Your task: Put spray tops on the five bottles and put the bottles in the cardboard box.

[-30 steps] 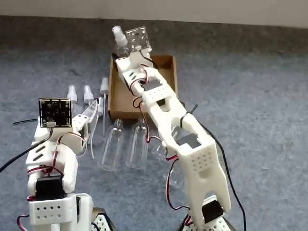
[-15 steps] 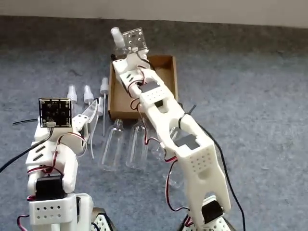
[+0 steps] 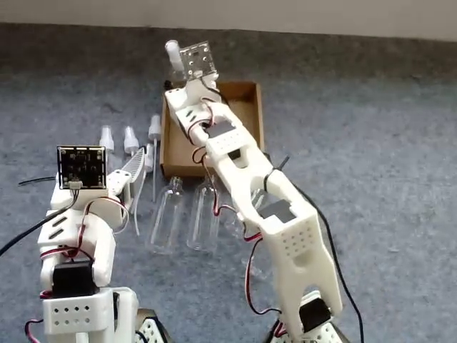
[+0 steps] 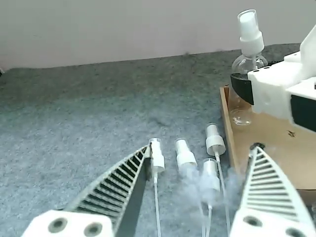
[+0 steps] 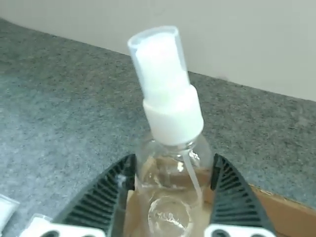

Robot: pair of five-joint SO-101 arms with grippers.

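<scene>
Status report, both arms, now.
Left gripper open over loose spray tops. Right gripper shut on capped bottle, upright at cardboard box far corner. Uncapped bottles lie beside it.

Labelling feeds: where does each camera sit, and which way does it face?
High view: fixed above, looking down the table; both arms show.
Left wrist view: on the left arm, faces loose spray tops past its open left gripper.
Right wrist view: on the right arm, faces the capped bottle its right gripper clamps.
Wrist views share that bottle.
</scene>
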